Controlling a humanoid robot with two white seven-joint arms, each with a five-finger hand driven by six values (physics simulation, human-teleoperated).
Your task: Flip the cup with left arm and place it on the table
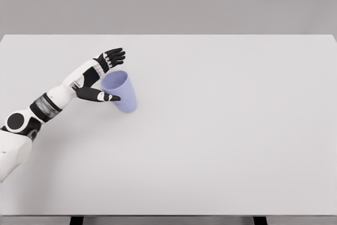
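A lavender cup [124, 94] rests on the white table [221, 130], left of the middle. It leans, with its mouth pointing up and to the left and its base low on the right. My left hand [117, 76] is at the cup's mouth and is open. Its four fingers [112, 57] are spread beyond the rim and do not touch it. The thumb [101, 96] lies along the near side of the cup wall. The left arm comes in from the lower left.
The table's far edge [168, 35] and near edge [168, 215] are both in view. Nothing but the cup stands on it.
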